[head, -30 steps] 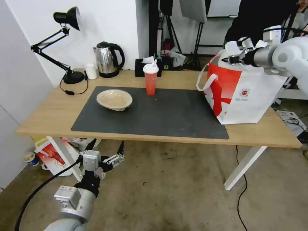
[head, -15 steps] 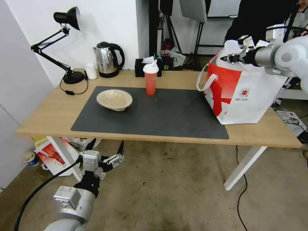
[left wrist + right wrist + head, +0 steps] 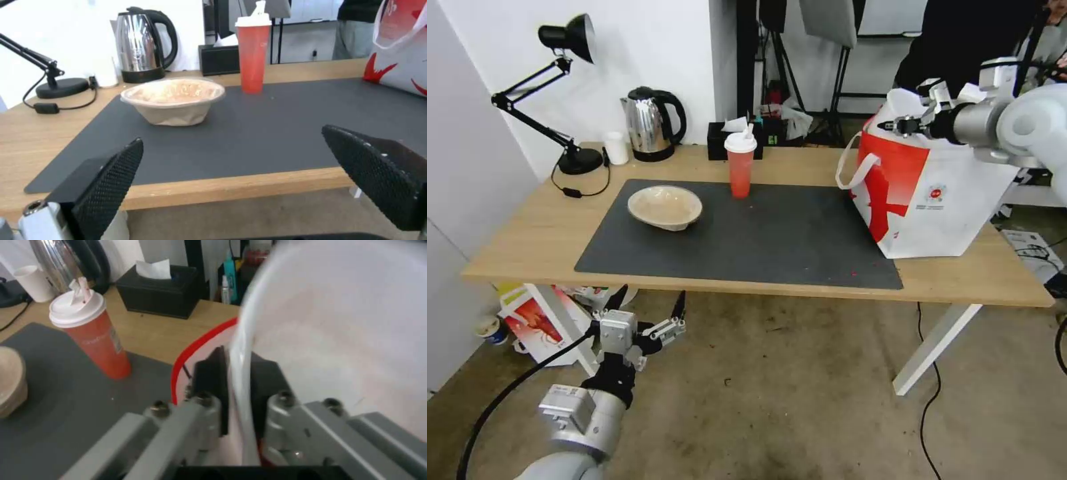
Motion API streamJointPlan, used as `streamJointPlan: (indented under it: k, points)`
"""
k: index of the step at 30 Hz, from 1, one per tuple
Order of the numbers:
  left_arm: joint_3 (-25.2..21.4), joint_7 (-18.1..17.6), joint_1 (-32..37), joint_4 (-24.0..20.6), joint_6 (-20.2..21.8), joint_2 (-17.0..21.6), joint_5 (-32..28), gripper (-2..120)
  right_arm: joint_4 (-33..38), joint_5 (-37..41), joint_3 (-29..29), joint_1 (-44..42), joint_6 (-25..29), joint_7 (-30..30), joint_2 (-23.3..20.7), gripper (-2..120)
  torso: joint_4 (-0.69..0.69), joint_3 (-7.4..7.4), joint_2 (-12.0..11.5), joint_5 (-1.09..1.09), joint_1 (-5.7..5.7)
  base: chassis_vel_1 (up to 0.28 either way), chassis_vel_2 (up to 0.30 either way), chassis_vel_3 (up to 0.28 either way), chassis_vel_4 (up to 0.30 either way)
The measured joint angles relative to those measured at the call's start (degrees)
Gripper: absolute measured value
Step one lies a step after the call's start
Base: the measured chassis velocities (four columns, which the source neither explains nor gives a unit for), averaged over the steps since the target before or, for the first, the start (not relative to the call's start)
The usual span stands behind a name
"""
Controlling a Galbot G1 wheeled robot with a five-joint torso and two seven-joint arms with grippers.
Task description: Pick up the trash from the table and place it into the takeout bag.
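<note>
Head view: the right gripper (image 3: 902,125) hangs over the open top of the takeout bag (image 3: 954,200), pinching the rim of the white bowl (image 3: 908,103). The bag stands on the table (image 3: 527,233); well away from it on the dark mat (image 3: 774,233) are the red cup (image 3: 740,167) and, farther still, the beige bowl (image 3: 665,207). The left gripper (image 3: 647,320) hangs parked in front of the table edge.

Left wrist view: the left gripper's fingers (image 3: 111,176) spread wide, holding nothing.

Right wrist view: the jaws clamp the white bowl's thin wall (image 3: 240,373) above the bag's red edge (image 3: 195,343). Released too far off-centre, the bowl could catch the bag's rim and tip out.
</note>
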Motion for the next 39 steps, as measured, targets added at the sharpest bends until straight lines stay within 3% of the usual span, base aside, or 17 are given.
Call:
streamJointPlan:
  k: [25, 31, 39]
  points:
    - [-0.1, 0.0, 1.1, -0.9, -0.3, -0.2, 0.3, 100, 2.3, -1.2, 0.1, 1.0, 0.0, 0.5, -1.8, 100, 0.01, 0.0, 0.0, 0.0, 0.0, 0.0, 0.0, 0.0, 0.0]
    - [-0.1, 0.0, 1.3, -1.1, -0.4, -0.2, 0.3, 100, 7.8, 0.5, 6.6, -1.6, 1.8, 0.7, -2.8, 100, 0.0, 0.0, 0.0, -0.01, 0.0, 0.0, 0.0, 0.0, 0.0]
    - [-0.3, 0.0, 1.3, -1.3, -0.4, -0.2, 0.3, 100, 18.9, -0.2, 18.2, -10.0, 12.4, 2.4, -4.0, 100, 0.0, 0.0, 0.0, -0.02, 0.0, 0.0, 0.0, 0.0, 0.0]
